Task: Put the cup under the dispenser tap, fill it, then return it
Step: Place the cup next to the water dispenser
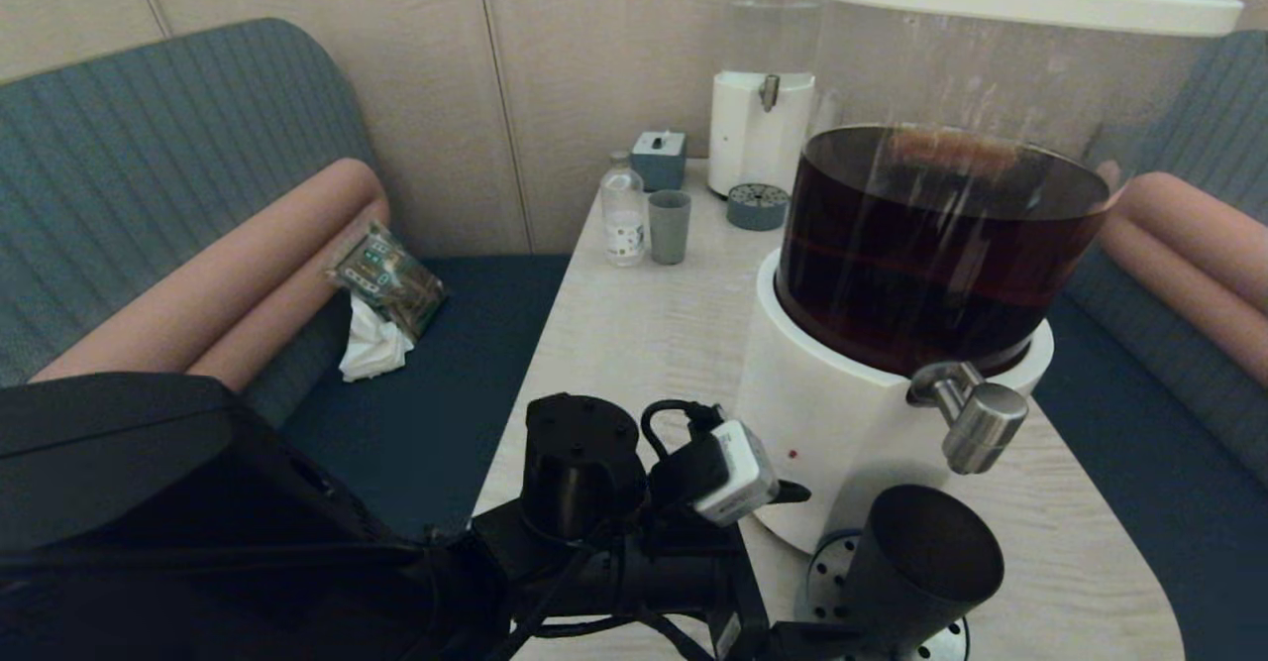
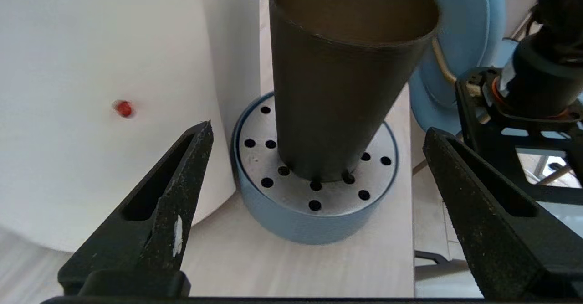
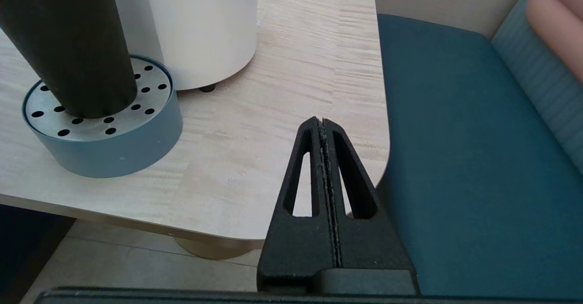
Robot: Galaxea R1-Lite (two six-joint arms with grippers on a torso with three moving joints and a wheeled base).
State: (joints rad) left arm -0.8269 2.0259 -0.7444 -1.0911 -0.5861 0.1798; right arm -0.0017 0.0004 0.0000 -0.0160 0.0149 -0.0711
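both my left gripper (image 2: 314,194) fingers stand wide apart with nothing between them, the cup (image 2: 339,76) sitting free ahead of them on the drip tray (image 2: 291,224). cup is upright on the perforated plate, just beside the white dispenser base (image 2: 91,112), and from the head view it sits below and slightly to the near side of the tap (image 1: 976,423) (can't tell if the rim is dead centre under the spout). looks empty to me. the step in hand reads as letting go and clearing off so filling can start. to do it well i'd pull straight back along the finger line, keeping both fingers off the cup walls, since it's tapered and light and would tip or skid easily. right gripper (image 3: 324,126) is pressed closed, parked off the table edge (image 3: 319,80), holding nothing.
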